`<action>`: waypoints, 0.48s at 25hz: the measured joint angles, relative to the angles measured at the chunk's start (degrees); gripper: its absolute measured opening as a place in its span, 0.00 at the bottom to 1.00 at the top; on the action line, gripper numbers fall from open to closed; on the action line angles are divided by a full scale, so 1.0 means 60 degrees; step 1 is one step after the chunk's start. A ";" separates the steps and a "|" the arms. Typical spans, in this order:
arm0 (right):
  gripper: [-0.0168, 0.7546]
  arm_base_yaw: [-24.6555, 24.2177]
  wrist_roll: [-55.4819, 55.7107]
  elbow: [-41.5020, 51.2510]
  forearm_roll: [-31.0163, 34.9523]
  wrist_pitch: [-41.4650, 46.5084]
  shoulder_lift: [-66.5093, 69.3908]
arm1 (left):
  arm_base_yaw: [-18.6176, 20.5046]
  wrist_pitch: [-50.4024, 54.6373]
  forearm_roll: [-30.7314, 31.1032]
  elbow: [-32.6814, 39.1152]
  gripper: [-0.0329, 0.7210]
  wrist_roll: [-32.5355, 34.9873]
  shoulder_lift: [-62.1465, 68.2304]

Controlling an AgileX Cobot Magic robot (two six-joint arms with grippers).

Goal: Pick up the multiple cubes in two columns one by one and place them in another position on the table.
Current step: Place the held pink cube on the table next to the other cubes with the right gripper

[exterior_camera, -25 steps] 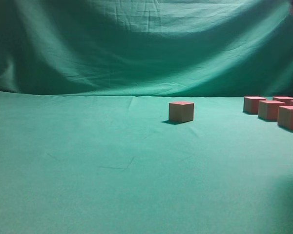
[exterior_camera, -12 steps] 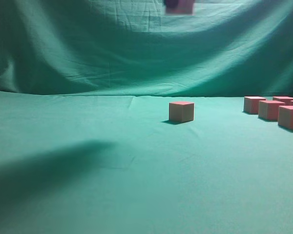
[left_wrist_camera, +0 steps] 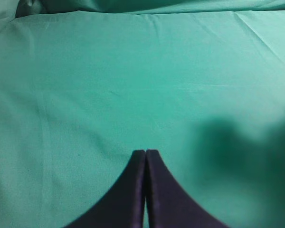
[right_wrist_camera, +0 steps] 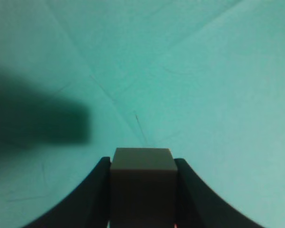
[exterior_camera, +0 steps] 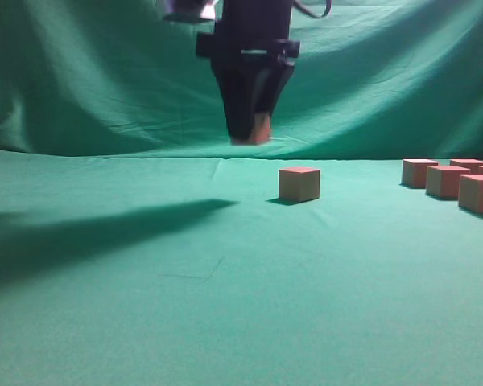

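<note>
Right wrist view shows the right claw (right_wrist_camera: 141, 209) clamping a cube (right_wrist_camera: 142, 183) above the counter (right_wrist_camera: 218, 95), mid-carry; next, lower and release it beside the placed cube (exterior_camera: 299, 183).

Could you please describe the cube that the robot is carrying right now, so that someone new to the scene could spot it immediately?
Start from the green table and look up to the black right gripper hanging in front of the backdrop, left of the lone cube. The carried cube sits clamped between its jaws. It is the only cube off the cloth; the others all rest on the table.
</note>
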 joint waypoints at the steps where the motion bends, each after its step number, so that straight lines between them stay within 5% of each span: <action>1: 0.39 0.0000 -0.0260 0.0000 0.0000 -0.0080 0.0130 | 0.0000 0.0000 0.0000 0.0000 0.04 0.0000 0.0000; 12: 0.39 0.0000 -0.1908 -0.0020 -0.0040 -0.1160 0.0853 | 0.0000 0.0000 0.0000 0.0000 0.04 0.0000 0.0000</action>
